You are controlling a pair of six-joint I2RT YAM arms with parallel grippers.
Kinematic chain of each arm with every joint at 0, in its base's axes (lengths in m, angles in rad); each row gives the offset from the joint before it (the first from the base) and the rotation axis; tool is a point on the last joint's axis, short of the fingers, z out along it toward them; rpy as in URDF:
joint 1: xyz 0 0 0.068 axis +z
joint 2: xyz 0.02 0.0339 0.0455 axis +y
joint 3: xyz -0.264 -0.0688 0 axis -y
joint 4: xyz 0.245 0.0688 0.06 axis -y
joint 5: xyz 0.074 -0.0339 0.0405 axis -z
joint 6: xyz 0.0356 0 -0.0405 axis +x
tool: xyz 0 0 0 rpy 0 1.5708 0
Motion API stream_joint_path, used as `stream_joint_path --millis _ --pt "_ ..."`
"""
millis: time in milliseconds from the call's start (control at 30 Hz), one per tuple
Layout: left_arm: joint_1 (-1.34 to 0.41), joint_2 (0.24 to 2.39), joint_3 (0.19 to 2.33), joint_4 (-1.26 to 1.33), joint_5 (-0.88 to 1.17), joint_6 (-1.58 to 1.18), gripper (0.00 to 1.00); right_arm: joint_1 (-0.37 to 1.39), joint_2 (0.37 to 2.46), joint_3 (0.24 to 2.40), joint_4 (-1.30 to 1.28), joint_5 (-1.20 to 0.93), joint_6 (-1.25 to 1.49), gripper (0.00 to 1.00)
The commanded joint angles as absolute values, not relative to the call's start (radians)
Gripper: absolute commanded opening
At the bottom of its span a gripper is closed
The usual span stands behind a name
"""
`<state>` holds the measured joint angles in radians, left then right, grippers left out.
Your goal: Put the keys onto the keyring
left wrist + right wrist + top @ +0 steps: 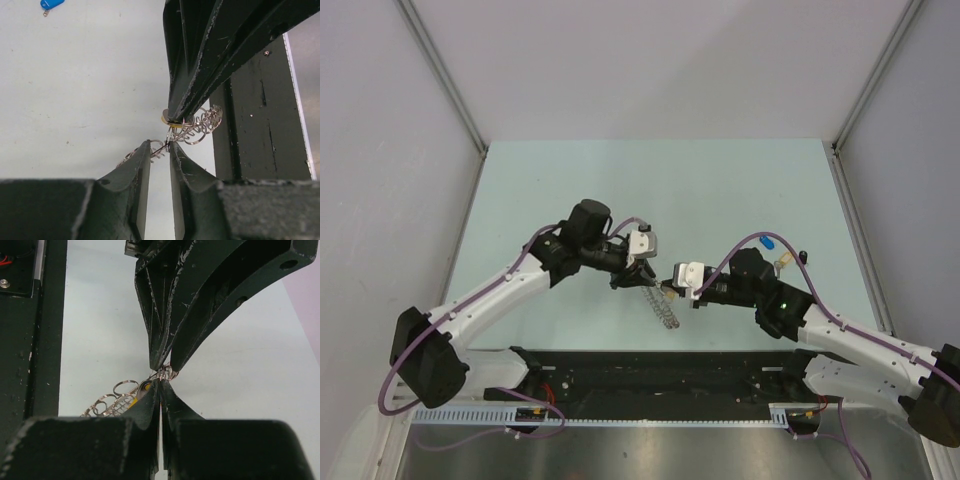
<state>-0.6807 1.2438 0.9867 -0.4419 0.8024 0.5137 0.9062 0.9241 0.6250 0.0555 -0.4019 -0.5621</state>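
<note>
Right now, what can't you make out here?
- Top view: keyring too small to show the threaded key clearly.
- Left wrist: blue key cut off by top edge.
- Right wrist: yellow key half hidden behind a finger of the right gripper.
- Left gripper: clamping the keyring or not, unclear.

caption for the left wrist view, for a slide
The left end effector straddles a keyring loop that the shut right end effector pinches; a blue key lies apart on the table
</note>
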Motion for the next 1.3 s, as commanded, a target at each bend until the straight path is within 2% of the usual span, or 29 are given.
stream_joint_path --millis 0,100,200,233,533,700,900,1100,1267 --pt "-0.692 1.258 1.034 -0.472 0.870 0.525 0.24 0.913 0.902 0.666 0.094 -0.416 -0.578 0.00" --pt "-0.693 1.264 1.035 -0.476 0.870 0.525 0.17 0.914 0.902 0.667 0.094 -0.411 -0.578 0.00" --pt "-0.695 1.266 1.039 -0.476 0.865 0.519 0.01 0.914 0.897 0.667 0.091 -0.405 -0.578 0.00" --pt "-0.695 1.262 1.039 -0.471 0.867 0.517 0.01 0.913 0.899 0.667 0.091 -0.403 -0.577 0.00" --pt "-0.669 1.135 0.947 -0.201 0.755 0.296 0.00 0.914 0.887 0.664 0.071 -0.298 -0.575 0.00" --pt "-0.664 1.098 0.899 -0.059 0.652 0.181 0.00 0.916 0.905 0.666 0.090 -0.313 -0.575 0.00" --pt "-0.667 1.081 0.828 0.133 0.635 0.029 0.00 0.922 0.942 0.666 0.138 -0.330 -0.566 0.00" --pt "-0.673 1.071 0.802 0.190 0.618 -0.025 0.00 0.939 0.976 0.666 0.178 -0.258 -0.560 0.00" --pt "-0.673 1.066 0.830 0.100 0.612 0.056 0.00 0.943 0.969 0.666 0.172 -0.204 -0.561 0.00"
